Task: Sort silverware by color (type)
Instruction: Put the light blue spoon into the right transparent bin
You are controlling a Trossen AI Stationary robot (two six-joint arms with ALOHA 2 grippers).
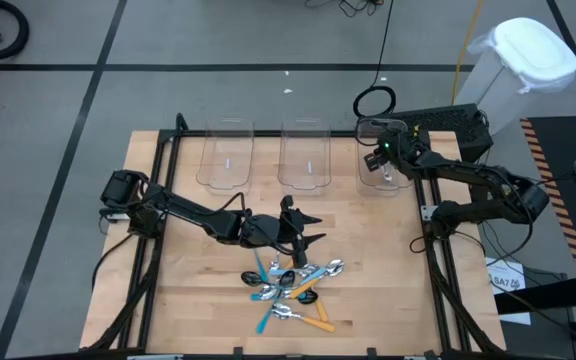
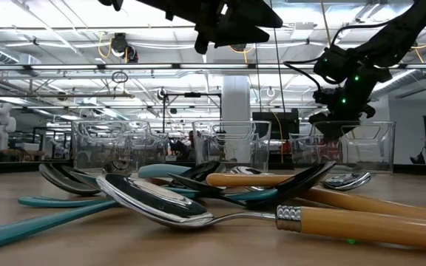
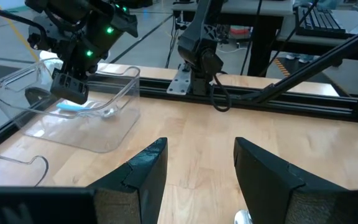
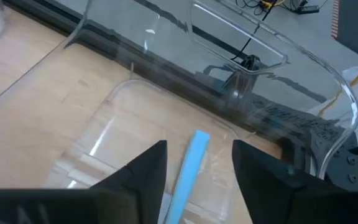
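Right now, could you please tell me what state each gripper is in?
Left gripper: open, empty, above the spoon pile.
Right gripper: open over the right-hand bin; light-blue spoon lies in it.

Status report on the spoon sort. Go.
Right end effector open over the right bin, light-blue spoon lying inside. Left end effector open, empty, above the spoon pile. Nothing in the way.

Light wooden table (image 1: pixel 198 270) in a black frame. Three clear plastic bins (image 1: pixel 304 155) line its upper edge. Pile of spoons (image 1: pixel 293 285) lies lower centre.
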